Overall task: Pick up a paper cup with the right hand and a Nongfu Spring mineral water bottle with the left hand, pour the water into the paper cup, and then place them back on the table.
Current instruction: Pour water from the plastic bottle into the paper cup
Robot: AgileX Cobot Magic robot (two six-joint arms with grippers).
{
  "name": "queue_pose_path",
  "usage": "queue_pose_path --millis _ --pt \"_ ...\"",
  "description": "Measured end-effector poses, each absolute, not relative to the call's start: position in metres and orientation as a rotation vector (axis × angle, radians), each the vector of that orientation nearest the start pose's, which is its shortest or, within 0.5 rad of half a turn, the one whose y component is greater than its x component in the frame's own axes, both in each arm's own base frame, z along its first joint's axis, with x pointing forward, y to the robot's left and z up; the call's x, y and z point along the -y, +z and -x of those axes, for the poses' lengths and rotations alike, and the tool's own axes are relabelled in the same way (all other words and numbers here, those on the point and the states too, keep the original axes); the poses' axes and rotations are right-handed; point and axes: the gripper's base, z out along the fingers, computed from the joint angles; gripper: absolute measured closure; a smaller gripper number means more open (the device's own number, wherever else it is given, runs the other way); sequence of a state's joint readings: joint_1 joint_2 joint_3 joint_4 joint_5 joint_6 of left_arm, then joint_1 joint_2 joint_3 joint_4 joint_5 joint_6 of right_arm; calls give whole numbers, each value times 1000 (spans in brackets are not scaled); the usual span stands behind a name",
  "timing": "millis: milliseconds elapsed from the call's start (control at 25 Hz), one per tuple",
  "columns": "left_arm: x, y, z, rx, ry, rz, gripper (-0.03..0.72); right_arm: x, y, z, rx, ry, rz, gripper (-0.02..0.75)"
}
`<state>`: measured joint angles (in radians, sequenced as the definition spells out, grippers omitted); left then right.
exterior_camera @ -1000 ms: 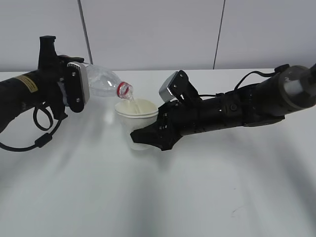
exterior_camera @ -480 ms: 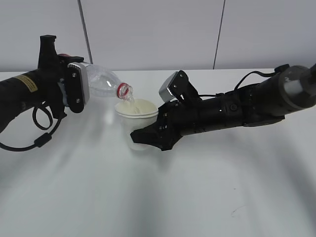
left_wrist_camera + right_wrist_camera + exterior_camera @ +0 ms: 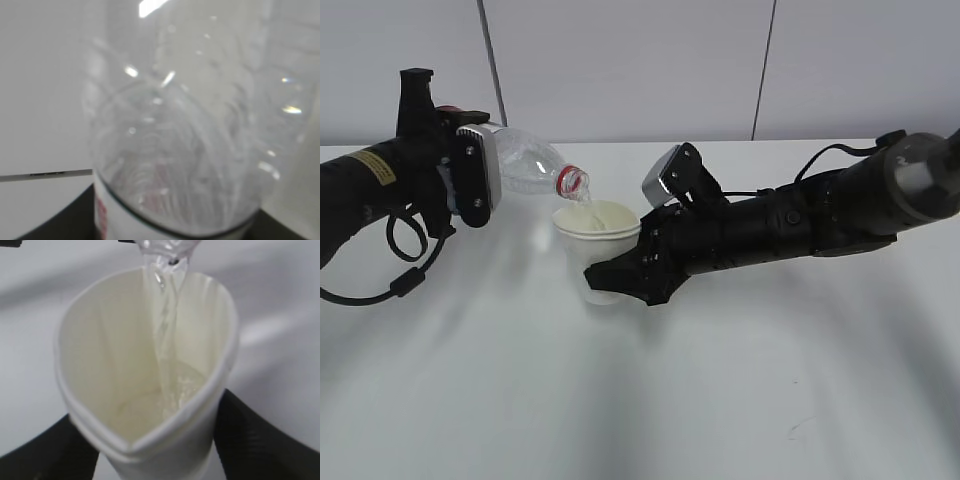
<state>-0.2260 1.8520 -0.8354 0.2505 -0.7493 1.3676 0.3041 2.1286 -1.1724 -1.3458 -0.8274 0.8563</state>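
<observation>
My left gripper, on the yellow-labelled arm, is shut on the Nongfu Spring mineral water bottle, which lies tilted with its red-ringed mouth just over the paper cup. A thin stream of water runs from the mouth into the cup. My right gripper is shut on the cup and holds it just above the table. In the right wrist view the squeezed cup fills the frame and the water falls into it. In the left wrist view the bottle is close and blurred.
A grey wall with vertical seams stands behind the table's far edge. The right arm stretches across the right half of the table.
The bottle's rear end has risen very slightly. The arms and the cup have not visibly moved and the water keeps flowing.
</observation>
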Motion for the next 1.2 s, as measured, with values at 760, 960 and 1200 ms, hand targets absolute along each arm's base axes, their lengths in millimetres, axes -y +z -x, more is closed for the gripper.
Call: queue_pose_path --millis 760,960,1200 --pt "98 179 -358 -1038 821 -1509 367 -185 127 -374 -1780 816 1112 241" --pt "98 179 -358 -1038 821 -1509 367 -185 127 -374 -1780 815 1115 241" --pt "98 179 -358 -1034 823 -1509 367 -185 127 -374 -1781 813 1115 242"
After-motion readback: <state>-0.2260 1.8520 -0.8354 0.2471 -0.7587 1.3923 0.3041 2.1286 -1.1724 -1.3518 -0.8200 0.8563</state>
